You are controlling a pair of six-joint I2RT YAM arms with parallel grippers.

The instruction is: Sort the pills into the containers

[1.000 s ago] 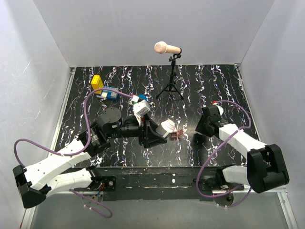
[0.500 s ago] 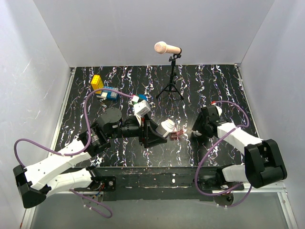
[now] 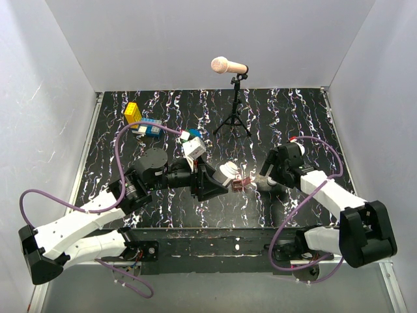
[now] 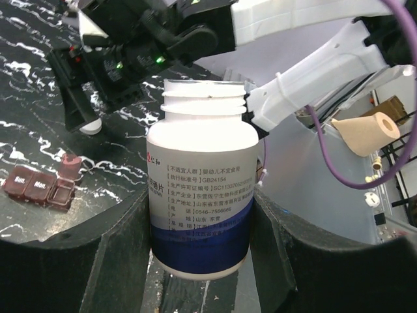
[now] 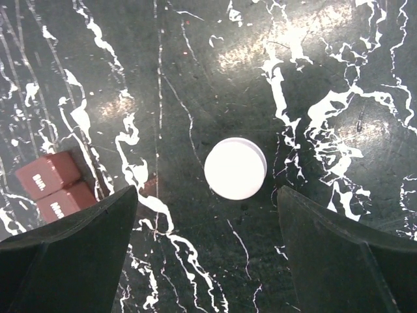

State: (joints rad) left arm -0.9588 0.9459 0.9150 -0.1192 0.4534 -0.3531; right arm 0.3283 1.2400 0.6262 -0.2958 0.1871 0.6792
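The white bottle point(image 4: 201, 202) is gripped round its middle by the left gripper point(image 4: 199, 254), with one finger pressed on each side of the label. Its top is open. It looks like hard, smooth plastic, so it is likely to be light and stiff but a bit slippery. The middle is judged to be the best place to hold it. Pills could be spilled if it is tipped too fast.

The pill box point(image 3: 240, 184) is found on the table just beside the bottle, between the two arms. It is small and is thought to be very light, so it could be pushed away by a bump. Its little lids look thin and should be handled gently. It would best be held by its long sides.

The white cap point(image 5: 235, 168) is lying flat on the table near the box. It is low and round, so it would have to be pinched at its edge.

The right gripper point(image 5: 207, 208) is spread wide above the cap, and nothing is held in it.

One bottle, one cap and one pill box are counted. Two closed lids are seen on the box, and one more looks flipped up. No loose pills are seen.
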